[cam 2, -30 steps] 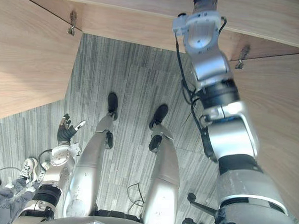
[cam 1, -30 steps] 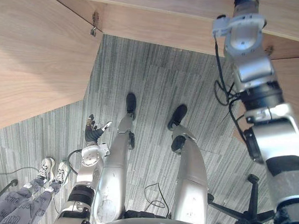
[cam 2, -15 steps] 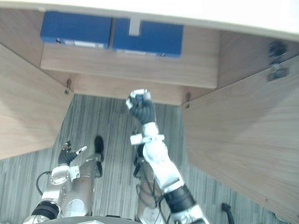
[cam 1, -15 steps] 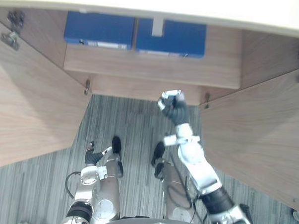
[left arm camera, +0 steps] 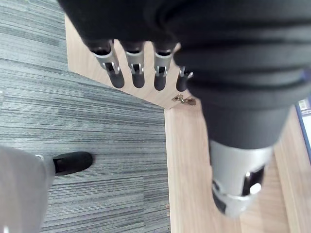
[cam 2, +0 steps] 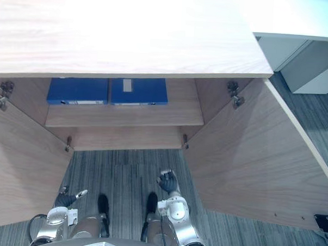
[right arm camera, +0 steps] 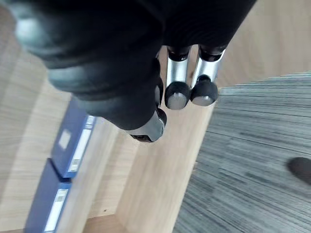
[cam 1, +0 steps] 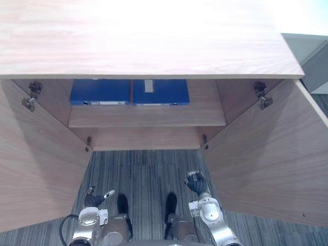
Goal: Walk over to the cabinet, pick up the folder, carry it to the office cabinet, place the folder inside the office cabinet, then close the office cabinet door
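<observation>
Two blue folders lie flat side by side on the shelf (cam 1: 148, 116) of an open wooden cabinet (cam 1: 140, 35): one at left (cam 1: 100, 92) and one at right (cam 1: 161, 92) with a white label. They also show in the right wrist view (right arm camera: 73, 138). My right hand (cam 1: 196, 184) hangs low in front of the cabinet, below the shelf, closed and holding nothing; its fingers (right arm camera: 177, 85) are relaxed. My left hand (cam 1: 95, 198) is down at my side, fingers (left arm camera: 131, 68) straight, with nothing in it.
Both cabinet doors stand wide open, the left door (cam 1: 31, 166) and the right door (cam 1: 266, 154) flanking the grey striped carpet (cam 1: 145, 171) where I stand. A grey cabinet (cam 2: 303, 58) stands at the far right behind the wooden one.
The camera has tilted up, bringing the cabinet top and folders into view. My right arm drew back from the cabinet's inside to hang low before it. The left hand stayed at my side.
</observation>
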### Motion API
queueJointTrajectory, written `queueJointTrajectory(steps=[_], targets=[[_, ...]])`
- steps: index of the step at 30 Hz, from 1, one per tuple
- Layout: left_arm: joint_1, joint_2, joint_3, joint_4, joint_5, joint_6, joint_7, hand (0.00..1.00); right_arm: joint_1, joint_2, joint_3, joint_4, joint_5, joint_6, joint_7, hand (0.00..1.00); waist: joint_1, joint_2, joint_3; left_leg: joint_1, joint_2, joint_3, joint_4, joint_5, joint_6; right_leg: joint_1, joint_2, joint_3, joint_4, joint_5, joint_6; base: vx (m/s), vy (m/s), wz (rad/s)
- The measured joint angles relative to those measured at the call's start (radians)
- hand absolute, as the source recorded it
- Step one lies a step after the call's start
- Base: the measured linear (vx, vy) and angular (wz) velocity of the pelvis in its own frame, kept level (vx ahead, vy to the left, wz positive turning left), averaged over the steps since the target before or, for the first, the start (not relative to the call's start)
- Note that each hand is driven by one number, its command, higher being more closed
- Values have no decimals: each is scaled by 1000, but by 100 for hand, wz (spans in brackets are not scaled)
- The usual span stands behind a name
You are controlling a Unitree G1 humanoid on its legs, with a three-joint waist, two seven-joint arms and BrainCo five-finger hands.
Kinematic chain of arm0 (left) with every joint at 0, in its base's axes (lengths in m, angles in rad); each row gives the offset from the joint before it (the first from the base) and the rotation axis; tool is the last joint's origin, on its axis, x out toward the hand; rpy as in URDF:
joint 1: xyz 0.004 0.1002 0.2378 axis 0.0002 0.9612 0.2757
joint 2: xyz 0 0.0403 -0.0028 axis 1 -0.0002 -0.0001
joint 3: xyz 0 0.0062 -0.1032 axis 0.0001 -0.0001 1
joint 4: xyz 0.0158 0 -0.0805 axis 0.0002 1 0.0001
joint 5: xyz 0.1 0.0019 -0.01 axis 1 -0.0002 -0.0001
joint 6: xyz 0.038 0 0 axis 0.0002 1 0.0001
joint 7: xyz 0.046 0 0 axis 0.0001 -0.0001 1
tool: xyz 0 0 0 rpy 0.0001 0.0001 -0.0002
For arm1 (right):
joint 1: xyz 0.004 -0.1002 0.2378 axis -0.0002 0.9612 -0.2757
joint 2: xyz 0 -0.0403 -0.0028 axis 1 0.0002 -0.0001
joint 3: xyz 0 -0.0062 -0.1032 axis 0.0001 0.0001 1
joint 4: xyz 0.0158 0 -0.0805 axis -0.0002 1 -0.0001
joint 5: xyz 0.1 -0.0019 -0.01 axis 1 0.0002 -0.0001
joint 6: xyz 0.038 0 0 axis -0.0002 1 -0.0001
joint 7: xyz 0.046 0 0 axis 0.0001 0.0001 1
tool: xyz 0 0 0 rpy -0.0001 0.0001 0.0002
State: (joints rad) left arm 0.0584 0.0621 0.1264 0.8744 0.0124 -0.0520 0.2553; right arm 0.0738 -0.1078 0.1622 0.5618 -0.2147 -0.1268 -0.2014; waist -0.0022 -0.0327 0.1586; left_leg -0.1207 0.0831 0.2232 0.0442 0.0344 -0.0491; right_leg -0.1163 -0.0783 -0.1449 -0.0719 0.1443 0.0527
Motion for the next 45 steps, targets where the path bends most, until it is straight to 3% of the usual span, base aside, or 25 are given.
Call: queueJointTrajectory(steps=[10,21,29,34,39,45], targets=[[41,-3,5,83,68,4,-32,0,-6,18,-139,287,6,48,-22,0,-11,10,-55,109,-33,-10,-69,-3,4,62,-11,37,-15,-7,8,2,29,-11],[52,-2,21,109,72,11,-67,0,-4,21,-284,401,84,89,-25,0,-26,14,-88,183,-48,-1,-101,-8,11,105,-12,61,-15,-21,24,11,10,-6],[47,0,24,128,81,22,-68,0,27,20,-434,398,215,93,-27,0,-49,18,-96,233,-48,92,-97,-52,15,106,-3,157,-15,-23,27,2,19,-35],[52,0,29,129,83,33,-68,0,70,21,-573,304,350,90,-45,0,-74,19,-106,247,-44,174,-91,-85,8,75,12,238,-15,-21,26,23,11,-53],[55,-3,29,127,90,39,-67,0,88,23,-701,42,481,64,-108,0,-113,36,-117,264,-27,301,-55,-133,6,45,44,353,-8,-3,26,65,9,-71],[41,-11,20,114,129,40,-75,0,34,11,-725,-133,488,37,-137,0,-155,66,-114,280,-15,387,-18,-179,5,29,69,433,-8,-1,25,47,-3,-54]])
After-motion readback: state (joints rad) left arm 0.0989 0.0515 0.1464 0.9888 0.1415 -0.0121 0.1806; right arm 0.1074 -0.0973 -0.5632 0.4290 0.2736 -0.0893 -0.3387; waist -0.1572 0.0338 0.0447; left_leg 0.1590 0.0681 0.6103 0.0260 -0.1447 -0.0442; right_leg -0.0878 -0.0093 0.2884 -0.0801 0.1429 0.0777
